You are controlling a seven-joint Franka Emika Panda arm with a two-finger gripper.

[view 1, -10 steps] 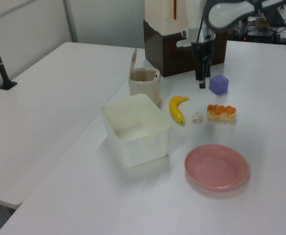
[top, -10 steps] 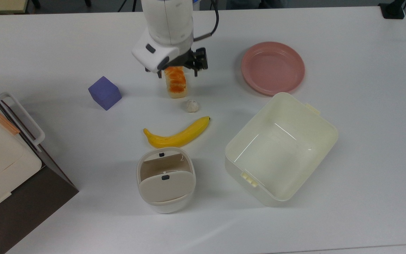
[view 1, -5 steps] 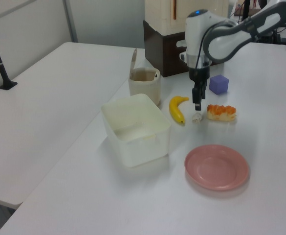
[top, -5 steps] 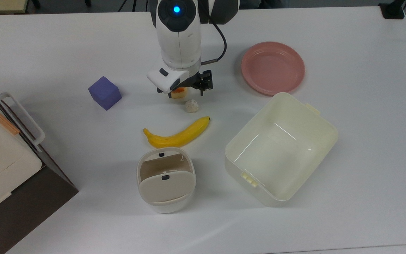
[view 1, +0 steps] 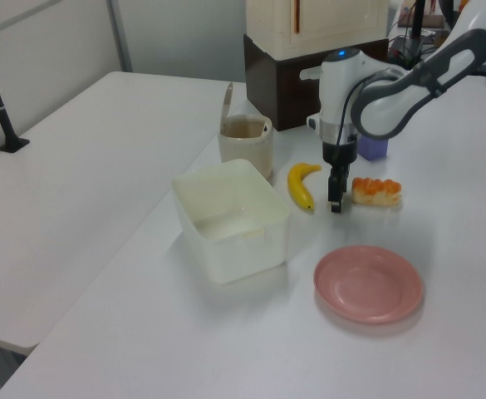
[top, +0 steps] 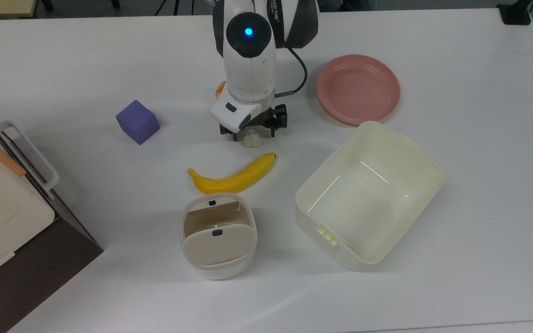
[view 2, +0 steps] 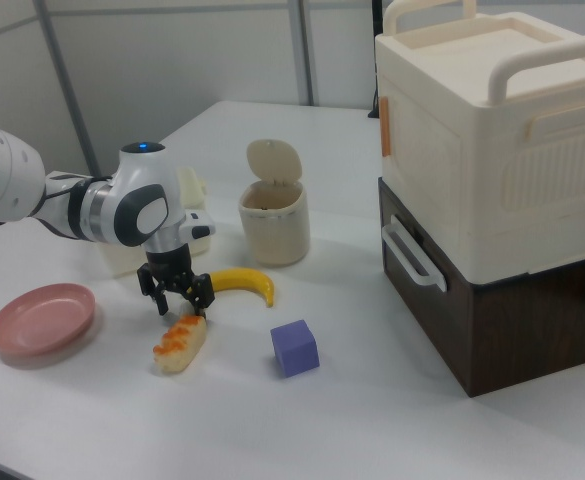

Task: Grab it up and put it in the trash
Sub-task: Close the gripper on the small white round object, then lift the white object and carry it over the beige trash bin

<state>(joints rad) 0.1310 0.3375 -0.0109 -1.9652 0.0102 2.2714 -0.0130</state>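
Note:
The small crumpled white paper wad lies on the white table, between the bread loaf and the banana. My gripper hangs low directly over the wad, open, with one black finger on each side of it. In the left view the gripper points straight down and covers the wad. The right view has the gripper with its fingers spread, just above the loaf's end. The trash, a rounded white bin with a beige swing lid, stands past the banana toward the top view's bottom edge.
An orange-topped bread loaf lies beside the gripper. A purple cube, a pink plate and a large cream tub stand around. A cream box on a dark base stands at the top view's left edge.
The arm has swung from above the bread loaf toward the top view's bottom right and come down over the paper wad. Its fingers now straddle the wad.

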